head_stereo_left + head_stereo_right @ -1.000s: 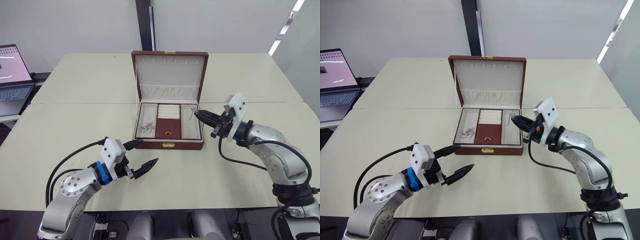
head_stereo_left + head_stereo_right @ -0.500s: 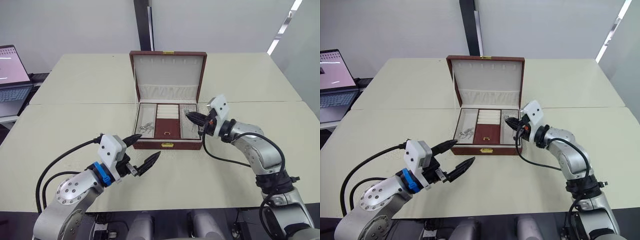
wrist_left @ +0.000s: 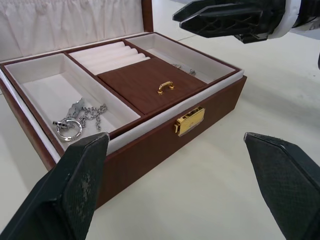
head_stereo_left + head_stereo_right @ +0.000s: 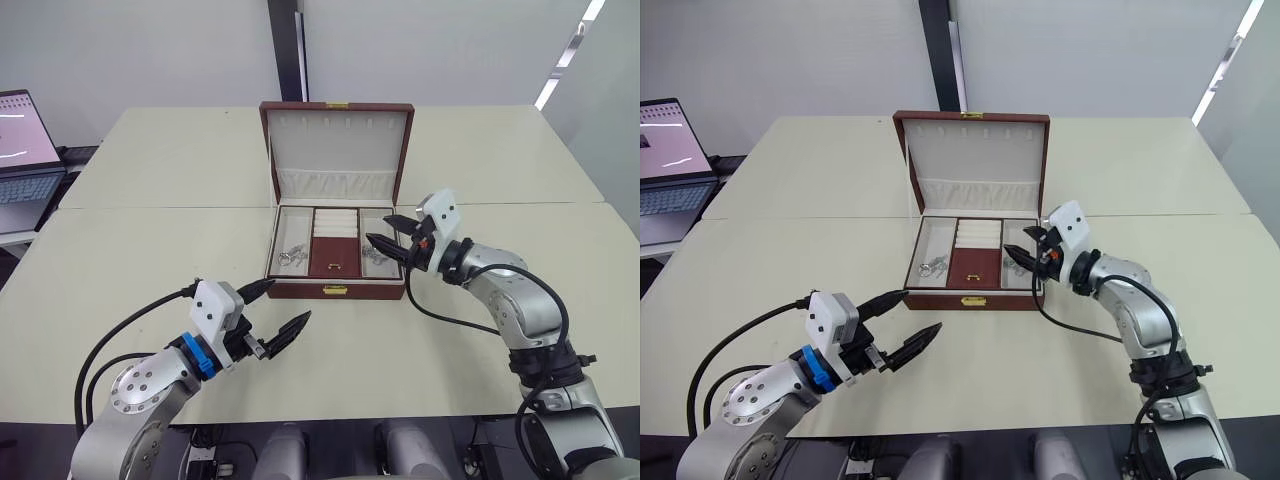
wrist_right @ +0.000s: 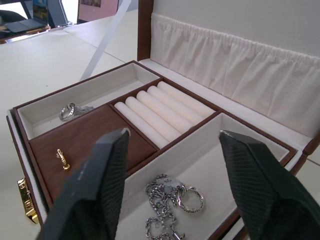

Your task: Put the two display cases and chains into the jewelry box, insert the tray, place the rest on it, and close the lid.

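The lid [image 4: 338,142] stands upright behind the open jewelry box [image 4: 338,290], its long axis running across the table; the tray [image 4: 336,254] already sits inside, chains [image 5: 169,204] in its right compartment, more in the left; the right gripper [image 4: 388,232], fingers spread and empty, hovers over that right compartment, nearer the lid; the left gripper [image 4: 272,310], also spread wide, hangs before the box's front left corner.

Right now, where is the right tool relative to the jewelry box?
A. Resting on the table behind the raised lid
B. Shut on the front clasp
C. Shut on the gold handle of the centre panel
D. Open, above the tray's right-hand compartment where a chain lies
D: the right tool hangs open over the right-hand compartment of the tray in the jewelry box, with a silvery chain lying loose below it.
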You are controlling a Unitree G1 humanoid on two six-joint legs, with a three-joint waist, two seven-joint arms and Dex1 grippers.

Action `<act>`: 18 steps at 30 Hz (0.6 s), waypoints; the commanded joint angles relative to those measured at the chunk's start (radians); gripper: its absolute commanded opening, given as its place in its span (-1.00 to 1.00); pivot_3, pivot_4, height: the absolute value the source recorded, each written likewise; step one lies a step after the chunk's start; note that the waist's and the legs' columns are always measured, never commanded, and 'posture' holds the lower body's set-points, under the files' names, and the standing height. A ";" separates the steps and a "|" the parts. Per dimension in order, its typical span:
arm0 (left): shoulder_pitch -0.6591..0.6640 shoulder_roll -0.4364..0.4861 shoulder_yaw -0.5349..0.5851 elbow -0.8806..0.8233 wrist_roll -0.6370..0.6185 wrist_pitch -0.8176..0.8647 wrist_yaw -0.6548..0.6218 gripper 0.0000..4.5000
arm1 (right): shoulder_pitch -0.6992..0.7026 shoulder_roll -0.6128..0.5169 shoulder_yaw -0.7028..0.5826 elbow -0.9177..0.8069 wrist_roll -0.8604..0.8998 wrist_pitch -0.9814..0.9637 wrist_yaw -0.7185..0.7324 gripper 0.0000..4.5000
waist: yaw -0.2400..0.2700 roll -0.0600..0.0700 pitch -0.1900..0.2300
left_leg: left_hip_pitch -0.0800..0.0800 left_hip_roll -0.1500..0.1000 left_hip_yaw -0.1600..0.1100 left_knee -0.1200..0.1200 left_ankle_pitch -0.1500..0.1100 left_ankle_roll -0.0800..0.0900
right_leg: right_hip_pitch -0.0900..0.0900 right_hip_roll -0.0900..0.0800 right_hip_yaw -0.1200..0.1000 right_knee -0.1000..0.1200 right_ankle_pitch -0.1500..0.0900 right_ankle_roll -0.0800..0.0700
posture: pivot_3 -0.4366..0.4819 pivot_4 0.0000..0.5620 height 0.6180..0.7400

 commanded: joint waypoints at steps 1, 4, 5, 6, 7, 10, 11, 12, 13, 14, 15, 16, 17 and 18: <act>0.001 0.004 0.007 0.021 0.002 -0.046 -0.029 1.00 | 0.012 -0.034 -0.059 -0.049 0.041 -0.011 0.035 0.95 | 0.000 0.000 0.000 | 0.000 0.000 0.000 0.000 0.000 0.000 | 0.000 0.000 0.000 0.000 0.000 0.000 | -0.05 -0.47 1.00; 0.013 0.017 0.038 0.055 -0.007 -0.059 -0.054 1.00 | 0.044 -0.086 -0.101 -0.050 0.068 -0.031 0.091 0.99 | 0.000 0.000 0.000 | 0.000 0.000 0.000 0.000 0.000 0.000 | 0.000 0.000 0.000 0.000 0.000 0.000 | -0.05 -0.47 1.00; 0.017 0.026 0.053 0.068 -0.011 -0.063 -0.064 1.00 | 0.055 -0.105 -0.118 -0.045 0.078 -0.037 0.112 0.99 | 0.000 0.000 0.000 | 0.000 0.000 0.000 0.000 0.000 0.000 | 0.000 0.000 0.000 0.000 0.000 0.000 | -0.05 -0.47 1.00; 0.019 0.037 0.070 0.082 -0.015 -0.063 -0.077 1.00 | 0.066 -0.124 -0.133 -0.038 0.087 -0.042 0.134 0.99 | 0.000 0.000 0.000 | 0.000 0.000 0.000 0.000 0.000 0.000 | 0.000 0.000 0.000 0.000 0.000 0.000 | -0.05 -0.47 1.00; 0.021 0.053 0.092 0.102 -0.018 -0.064 -0.092 1.00 | 0.082 -0.151 -0.148 -0.026 0.093 -0.050 0.162 0.99 | 0.000 0.000 0.000 | 0.000 0.000 0.000 0.000 0.000 0.000 | 0.000 0.000 0.000 0.000 0.000 0.000 | -0.05 -0.47 1.00; 0.022 0.118 0.155 0.165 -0.029 -0.062 -0.150 1.00 | 0.126 -0.221 -0.182 0.014 0.098 -0.092 0.239 0.99 | 0.000 0.000 0.000 | 0.000 0.000 0.000 0.000 0.000 0.000 | 0.000 0.000 0.000 0.000 0.000 0.000 | -0.05 -0.47 1.00; 0.012 0.151 0.194 0.213 -0.035 -0.067 -0.178 1.00 | 0.142 -0.251 -0.203 0.038 0.104 -0.100 0.270 0.99 | 0.000 0.000 0.000 | 0.000 0.000 0.000 0.000 0.000 0.000 | 0.000 0.000 0.000 0.000 0.000 0.000 | -0.05 -0.47 1.00; 0.000 0.180 0.230 0.264 -0.038 -0.073 -0.203 1.00 | 0.154 -0.276 -0.222 0.065 0.110 -0.103 0.295 0.99 | 0.000 0.000 0.001 | 0.000 0.000 0.000 0.000 0.000 0.000 | 0.000 0.000 0.000 0.000 0.000 0.000 | -0.05 -0.47 1.00; -0.014 0.206 0.261 0.314 -0.037 -0.085 -0.224 1.00 | 0.166 -0.300 -0.238 0.093 0.113 -0.109 0.322 0.99 | 0.000 0.000 0.001 | 0.000 0.000 0.000 0.000 0.000 0.000 | 0.000 0.000 0.000 0.000 0.000 0.000 | -0.05 -0.47 1.00; -0.030 0.229 0.288 0.362 -0.037 -0.093 -0.238 1.00 | 0.174 -0.322 -0.252 0.127 0.110 -0.124 0.342 0.99 | 0.000 0.001 0.001 | 0.000 0.000 0.000 0.000 0.000 0.000 | 0.000 0.000 0.000 0.000 0.000 0.000 | -0.05 -0.47 1.00; -0.049 0.245 0.310 0.405 -0.036 -0.101 -0.246 1.00 | 0.180 -0.341 -0.264 0.162 0.107 -0.138 0.359 0.99 | 0.000 0.001 0.001 | 0.000 0.000 0.000 0.000 0.000 0.000 | 0.000 0.000 -0.001 0.000 0.000 0.000 | -0.05 -0.47 1.00; -0.066 0.260 0.326 0.440 -0.033 -0.106 -0.251 1.00 | 0.185 -0.357 -0.271 0.192 0.100 -0.157 0.371 0.99 | -0.001 0.001 0.001 | 0.000 0.000 0.000 0.000 0.000 0.000 | 0.000 0.000 0.000 0.000 0.000 0.000 | -0.05 -0.47 1.00; -0.079 0.270 0.336 0.464 -0.030 -0.108 -0.256 1.00 | 0.188 -0.368 -0.276 0.215 0.096 -0.172 0.381 0.99 | -0.001 0.001 0.001 | 0.000 0.000 0.001 0.000 0.000 0.000 | 0.000 0.000 0.000 0.000 0.000 0.000 | -0.05 -0.47 1.00; -0.091 0.279 0.344 0.484 -0.025 -0.109 -0.258 1.00 | 0.191 -0.378 -0.283 0.239 0.092 -0.186 0.387 0.99 | -0.001 0.001 0.001 | 0.000 0.000 0.001 0.000 0.000 0.000 | 0.000 0.000 0.000 -0.001 0.000 0.000 | -0.05 -0.47 1.00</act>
